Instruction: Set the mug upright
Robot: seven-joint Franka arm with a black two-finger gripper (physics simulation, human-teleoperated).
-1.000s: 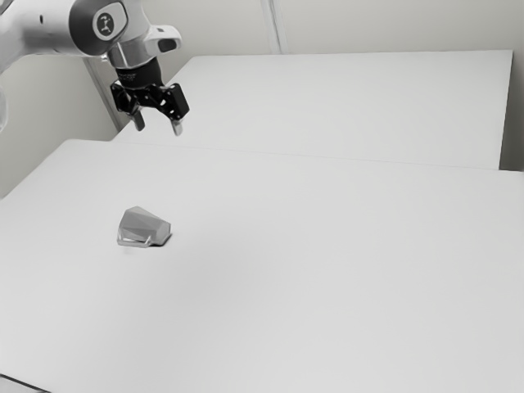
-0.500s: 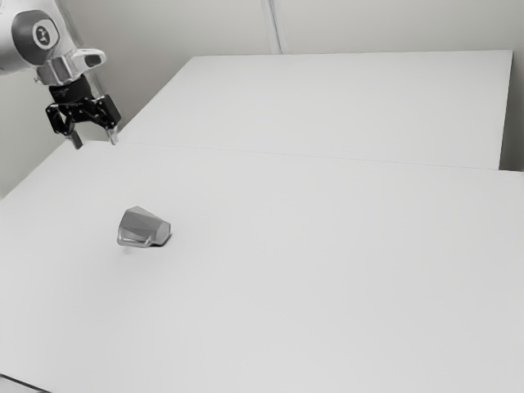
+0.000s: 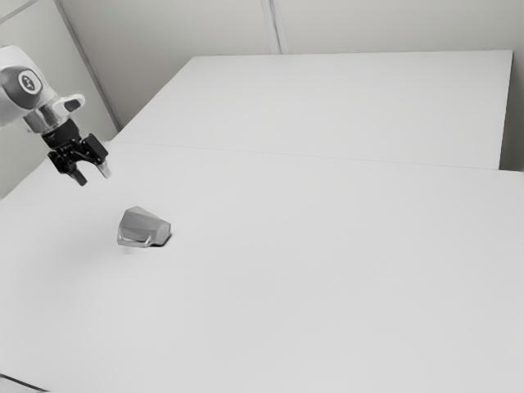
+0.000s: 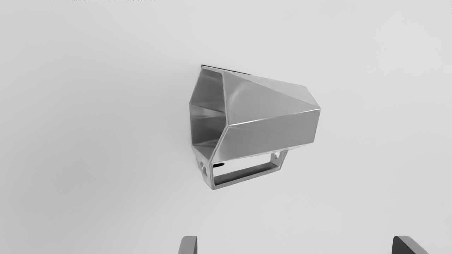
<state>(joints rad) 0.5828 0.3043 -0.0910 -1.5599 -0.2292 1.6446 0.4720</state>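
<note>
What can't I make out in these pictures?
- Mug, the side it lies on: wrist view, hidden by the mug itself.
- Its inner floor: wrist view, hidden by its wall.
- Arm, its base: exterior view, cut off by the left edge.
- Claw, beyond its fingertips: wrist view, cut off by the bottom edge.

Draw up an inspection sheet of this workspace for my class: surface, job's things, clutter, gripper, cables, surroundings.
Surface: white table, plain.
Job's things: metallic mug on its side, mouth toward the exterior view's left, handle on the side nearer the fingers; not yet upright.
Clutter: nothing seen.
Gripper: the gripper is open, raised, apart from the mug.
Cables: thin dark line at the exterior view's lower left corner; cable or edge, cannot tell.
Surroundings: white panel or second tabletop behind; pale walls.
</note>
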